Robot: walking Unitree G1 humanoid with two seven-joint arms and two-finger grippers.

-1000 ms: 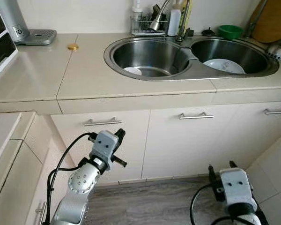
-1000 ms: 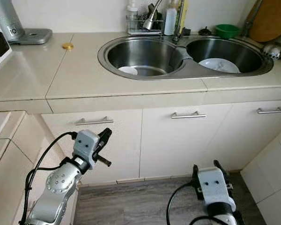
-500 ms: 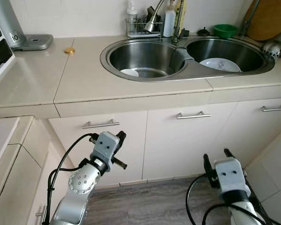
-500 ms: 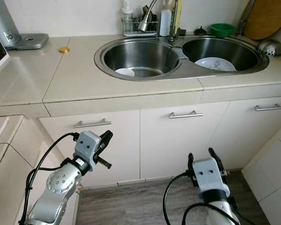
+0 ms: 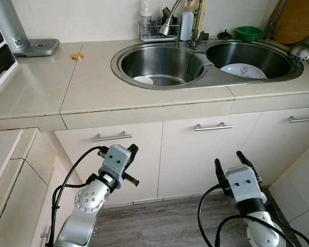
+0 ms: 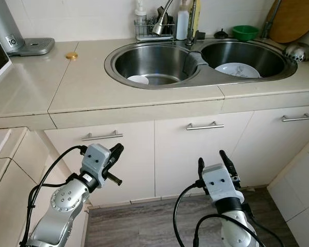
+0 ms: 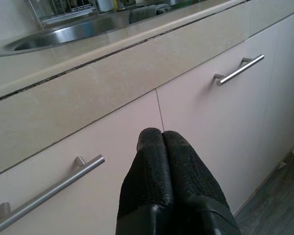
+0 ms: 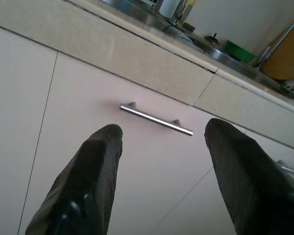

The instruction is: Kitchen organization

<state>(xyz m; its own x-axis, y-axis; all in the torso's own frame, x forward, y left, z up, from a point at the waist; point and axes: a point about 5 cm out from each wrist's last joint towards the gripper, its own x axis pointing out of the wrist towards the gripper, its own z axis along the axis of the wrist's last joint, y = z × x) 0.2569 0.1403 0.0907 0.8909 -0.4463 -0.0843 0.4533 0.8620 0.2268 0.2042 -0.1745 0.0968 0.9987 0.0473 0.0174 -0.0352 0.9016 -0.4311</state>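
A double steel sink is set in the beige counter, with a white plate in its right basin and a small white dish in the left one. Below are cream cabinet doors with bar handles. My left gripper hangs shut and empty in front of the left door, under its handle; its pressed-together fingertips show in the left wrist view. My right gripper is open and empty, low before the middle door, facing that door's handle.
A green bowl, a wooden board and a metal strainer stand at the back right. A caddy with bottles sits behind the faucet. A gold lid and a grey appliance are at the left. Below is grey floor.
My right gripper has risen and moved left, closer to the middle cabinet door. The left arm has kept its pose. The camera has shifted slightly.
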